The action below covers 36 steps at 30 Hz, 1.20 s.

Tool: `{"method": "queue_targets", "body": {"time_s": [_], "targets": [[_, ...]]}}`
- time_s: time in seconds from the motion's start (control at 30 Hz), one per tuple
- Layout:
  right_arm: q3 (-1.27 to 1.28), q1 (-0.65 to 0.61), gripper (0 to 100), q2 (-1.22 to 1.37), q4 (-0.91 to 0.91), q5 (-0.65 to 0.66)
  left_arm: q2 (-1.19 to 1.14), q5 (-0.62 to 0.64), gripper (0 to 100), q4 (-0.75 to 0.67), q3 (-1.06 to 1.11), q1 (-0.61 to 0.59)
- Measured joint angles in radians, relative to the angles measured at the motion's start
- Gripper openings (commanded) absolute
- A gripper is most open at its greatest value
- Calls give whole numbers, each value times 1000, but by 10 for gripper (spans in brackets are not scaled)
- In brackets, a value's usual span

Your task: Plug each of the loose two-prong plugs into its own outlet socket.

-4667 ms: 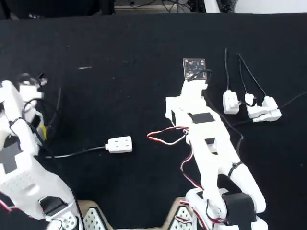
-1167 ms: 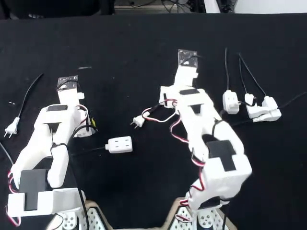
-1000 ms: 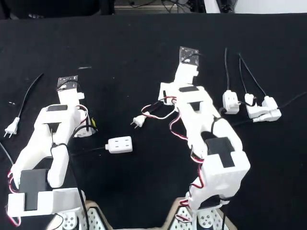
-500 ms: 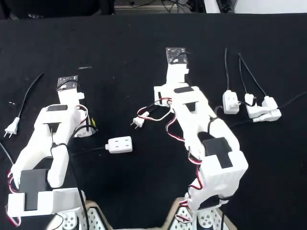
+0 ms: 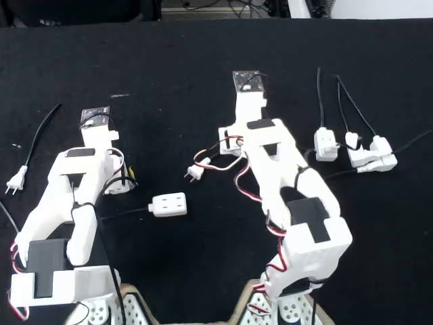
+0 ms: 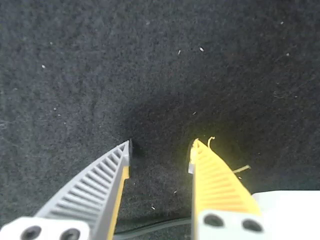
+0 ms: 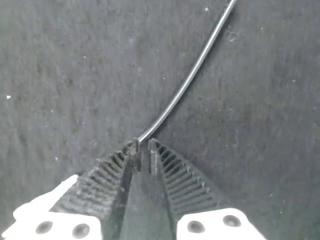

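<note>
A loose white two-prong plug (image 5: 194, 174) lies on the black cloth just left of the right arm. Another loose plug (image 5: 16, 181) lies at the far left, its black cable (image 5: 40, 135) running away from it. A white outlet strip (image 5: 169, 204) sits between the arms. My right gripper (image 7: 143, 145) is shut on a thin black cable (image 7: 187, 85) that runs away over the cloth. My left gripper (image 6: 160, 147) is open over bare cloth, with nothing between its grey and yellow fingers (image 6: 212, 175).
At the right stand a white outlet block (image 5: 326, 143) and a second white outlet (image 5: 372, 160), with plugs and black cables (image 5: 352, 108) leading back. The strip's cable (image 5: 122, 214) runs under the left arm. Red and white arm wires (image 5: 220, 161) hang beside the near plug.
Since the oldest frame, the left arm has moved right, the right arm slightly left, and two loose plugs show. In the last second the right arm swung slightly left; the left arm stayed still.
</note>
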State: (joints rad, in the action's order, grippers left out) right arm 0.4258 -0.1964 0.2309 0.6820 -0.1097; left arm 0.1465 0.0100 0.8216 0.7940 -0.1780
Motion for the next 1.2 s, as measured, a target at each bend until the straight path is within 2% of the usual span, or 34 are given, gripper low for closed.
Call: {"method": "queue_targets", "body": {"time_s": [0.13, 0.2, 0.37, 0.5, 0.63, 0.8, 0.97, 1.2], "targets": [[0, -14, 26, 0, 0, 0, 0, 0, 195, 0, 0, 0], [0, -55, 26, 0, 0, 54, 0, 0, 195, 0, 0, 0], [44, -172, 26, -2, -8, 381, 0, 0, 195, 0, 0, 0], [75, -189, 22, -26, -9, 654, 0, 0, 195, 0, 0, 0], [87, -192, 21, -38, 38, 793, 0, 0, 195, 0, 0, 0], [83, -201, 21, -63, 233, 980, 0, 0, 195, 0, 0, 0], [95, -178, 21, -137, 397, 1016, 0, 0, 195, 0, 0, 0], [221, -52, 21, -414, 425, 1016, 0, 0, 195, 0, 0, 0]]}}
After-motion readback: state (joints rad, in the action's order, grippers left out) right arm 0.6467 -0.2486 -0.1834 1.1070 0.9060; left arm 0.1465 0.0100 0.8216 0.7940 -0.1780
